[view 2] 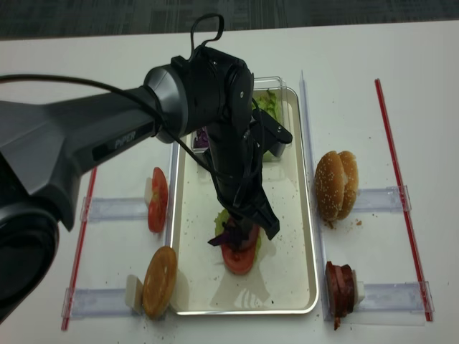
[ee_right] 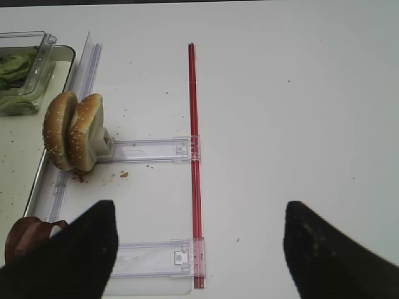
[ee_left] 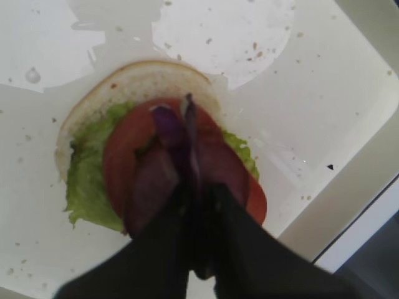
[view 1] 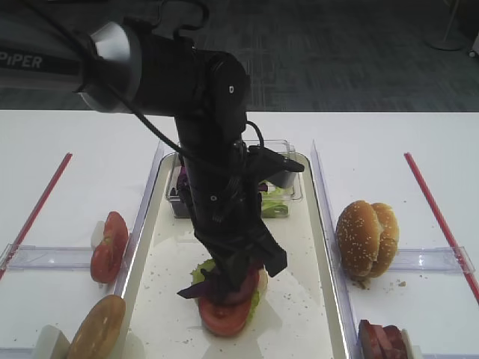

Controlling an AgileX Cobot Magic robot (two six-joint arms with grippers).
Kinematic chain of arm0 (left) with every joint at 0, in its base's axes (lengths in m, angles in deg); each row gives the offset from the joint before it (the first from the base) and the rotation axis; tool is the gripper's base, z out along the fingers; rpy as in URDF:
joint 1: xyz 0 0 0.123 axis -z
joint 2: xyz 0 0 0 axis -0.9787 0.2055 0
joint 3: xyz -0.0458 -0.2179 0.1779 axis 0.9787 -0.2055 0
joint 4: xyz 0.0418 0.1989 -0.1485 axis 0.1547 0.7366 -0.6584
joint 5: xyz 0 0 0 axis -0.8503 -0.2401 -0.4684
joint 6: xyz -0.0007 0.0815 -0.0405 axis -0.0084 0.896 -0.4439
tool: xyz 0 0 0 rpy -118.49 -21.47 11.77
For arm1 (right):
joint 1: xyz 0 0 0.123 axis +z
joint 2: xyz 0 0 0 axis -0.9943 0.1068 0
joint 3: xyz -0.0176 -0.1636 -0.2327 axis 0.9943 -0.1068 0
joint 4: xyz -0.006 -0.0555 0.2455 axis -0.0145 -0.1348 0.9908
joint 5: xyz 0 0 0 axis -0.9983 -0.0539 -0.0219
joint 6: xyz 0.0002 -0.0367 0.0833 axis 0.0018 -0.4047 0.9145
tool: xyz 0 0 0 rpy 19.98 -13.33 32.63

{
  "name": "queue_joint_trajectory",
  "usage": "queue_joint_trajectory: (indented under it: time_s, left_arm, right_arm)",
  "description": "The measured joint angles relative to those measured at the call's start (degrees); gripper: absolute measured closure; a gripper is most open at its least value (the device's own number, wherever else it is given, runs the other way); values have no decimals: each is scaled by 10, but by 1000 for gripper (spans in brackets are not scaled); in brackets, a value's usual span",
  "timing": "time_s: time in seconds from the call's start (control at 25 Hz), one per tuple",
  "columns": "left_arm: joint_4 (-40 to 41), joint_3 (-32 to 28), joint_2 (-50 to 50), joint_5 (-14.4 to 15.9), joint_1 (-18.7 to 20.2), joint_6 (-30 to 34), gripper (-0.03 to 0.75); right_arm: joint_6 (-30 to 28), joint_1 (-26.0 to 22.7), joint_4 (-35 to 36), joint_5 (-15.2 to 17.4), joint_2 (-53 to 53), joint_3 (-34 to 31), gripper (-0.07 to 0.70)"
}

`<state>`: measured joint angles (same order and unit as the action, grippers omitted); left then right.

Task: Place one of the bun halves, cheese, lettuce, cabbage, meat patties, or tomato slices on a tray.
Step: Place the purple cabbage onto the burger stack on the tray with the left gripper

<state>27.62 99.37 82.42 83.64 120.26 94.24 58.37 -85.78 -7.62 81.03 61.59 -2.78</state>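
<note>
Purple cabbage strips lie on top of a meat patty over a tomato slice, pinched between the tips of the left gripper, whose dark fingers stand nearly together around the leaves. Under the tomato sits ruffled lettuce, and under that a pale bun half, cut face up. This stack rests on the cream speckled tray, toward its near end and roughly midway between the long rims. At the tray's far end a clear plastic box holds more green leaves and some purple strips.

On the white table, just outside the tray's left rim, tomato slices stand on edge in a clear holder, and nearer the front a single bun half leans upright. Just outside the right rim two sesame bun halves stand on edge together, with dark reddish meat patties upright nearer the front. Red strips run along the table on both outer sides.

The right gripper is held back from the right strip, its fingers spread wide with nothing between them.
</note>
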Motion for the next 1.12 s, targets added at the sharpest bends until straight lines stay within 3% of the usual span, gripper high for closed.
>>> queue_joint_trajectory:
  time_s: [0.48,0.84,1.12]
  left_arm:
    - [0,0,1,1,0,1,515]
    - [2,0,1,4,0,1,349]
    - [3,0,1,5,0,1,300]
  right_arm:
    - [0,0,0,0,0,0,61]
    - [0,0,0,0,0,0,61]
    - [0,0,0,0,0,0,61]
